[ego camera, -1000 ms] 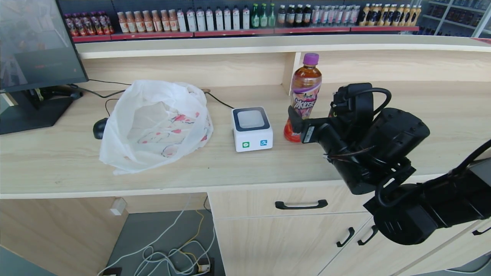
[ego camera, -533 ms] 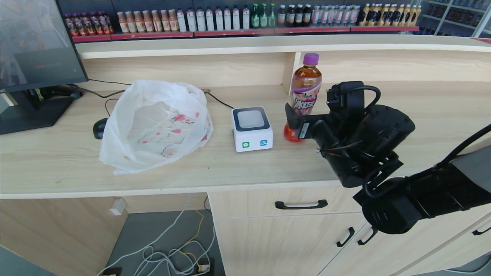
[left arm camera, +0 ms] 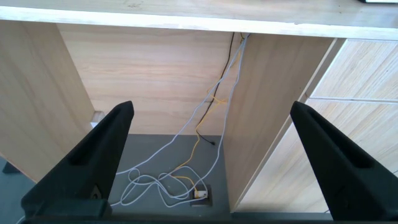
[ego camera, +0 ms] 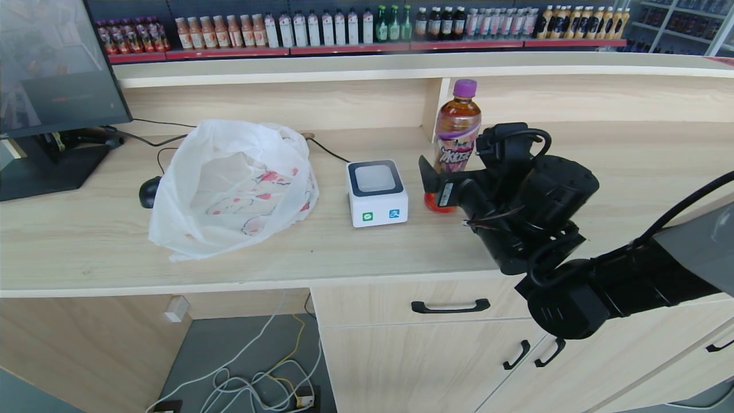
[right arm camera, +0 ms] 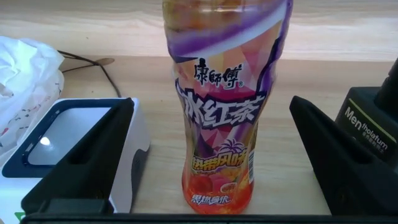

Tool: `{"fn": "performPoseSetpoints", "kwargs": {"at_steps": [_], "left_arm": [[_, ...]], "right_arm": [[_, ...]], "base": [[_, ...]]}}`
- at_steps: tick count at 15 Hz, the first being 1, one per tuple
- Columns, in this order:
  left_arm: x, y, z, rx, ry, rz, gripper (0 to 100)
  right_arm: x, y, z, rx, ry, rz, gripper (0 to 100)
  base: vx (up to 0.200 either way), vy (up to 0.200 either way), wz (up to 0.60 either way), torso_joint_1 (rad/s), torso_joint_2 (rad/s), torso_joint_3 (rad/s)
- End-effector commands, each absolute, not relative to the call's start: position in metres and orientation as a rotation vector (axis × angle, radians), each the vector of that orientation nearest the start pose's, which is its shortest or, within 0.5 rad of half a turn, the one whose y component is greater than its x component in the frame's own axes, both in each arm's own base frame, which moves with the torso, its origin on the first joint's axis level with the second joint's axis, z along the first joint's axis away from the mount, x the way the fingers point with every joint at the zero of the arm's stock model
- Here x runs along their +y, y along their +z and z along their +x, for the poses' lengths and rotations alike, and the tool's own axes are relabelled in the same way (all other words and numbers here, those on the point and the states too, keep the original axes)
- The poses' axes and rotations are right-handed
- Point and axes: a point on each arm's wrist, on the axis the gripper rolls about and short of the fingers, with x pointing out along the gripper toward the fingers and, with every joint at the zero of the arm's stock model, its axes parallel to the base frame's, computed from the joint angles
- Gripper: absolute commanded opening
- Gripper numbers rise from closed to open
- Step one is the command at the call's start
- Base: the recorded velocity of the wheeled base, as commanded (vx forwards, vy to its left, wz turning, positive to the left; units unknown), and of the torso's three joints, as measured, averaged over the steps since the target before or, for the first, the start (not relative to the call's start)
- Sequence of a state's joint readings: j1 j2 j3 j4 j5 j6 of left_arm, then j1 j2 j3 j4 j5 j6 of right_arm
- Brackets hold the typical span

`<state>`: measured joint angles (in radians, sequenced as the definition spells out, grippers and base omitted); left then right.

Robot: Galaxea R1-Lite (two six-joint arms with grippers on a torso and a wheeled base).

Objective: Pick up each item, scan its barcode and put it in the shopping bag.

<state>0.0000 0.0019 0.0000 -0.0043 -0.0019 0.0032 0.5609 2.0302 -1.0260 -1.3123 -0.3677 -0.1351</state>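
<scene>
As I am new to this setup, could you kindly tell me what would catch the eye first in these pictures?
A tall tea bottle with a purple cap stands upright toward the right of the wooden counter, with the right claw open on either side of it. To its left sit a white scanner box and a crumpled white shopping bag.

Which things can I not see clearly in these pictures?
- Bottle barcode: the label's far side is turned away in head and right wrist views.
- Bottle cap: cut off by the right wrist view's edge.
- Shopping bag inside: head view, its own folds hide the bottom.
</scene>
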Motion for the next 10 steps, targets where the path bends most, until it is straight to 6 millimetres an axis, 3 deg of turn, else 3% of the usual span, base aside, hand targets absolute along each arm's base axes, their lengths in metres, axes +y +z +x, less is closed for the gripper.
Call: {"fn": "performPoseSetpoints", "kwargs": {"at_steps": [1, 10], "left_arm": [[0.0, 0.076, -0.023, -0.003, -0.002, 0.003, 100], [0.0, 0.076, -0.023, -0.003, -0.002, 0.003, 100]], "right_arm": [[0.197, 0.189, 0.336, -0.284, 0.179, -0.002, 100], [0.186, 0.183, 0.346, -0.265, 0.207, 0.028, 100]], "base": [[0.0, 0.0, 0.0, 0.0, 0.0, 0.0], [0.0, 0.0, 0.0, 0.0, 0.0, 0.0]]}}
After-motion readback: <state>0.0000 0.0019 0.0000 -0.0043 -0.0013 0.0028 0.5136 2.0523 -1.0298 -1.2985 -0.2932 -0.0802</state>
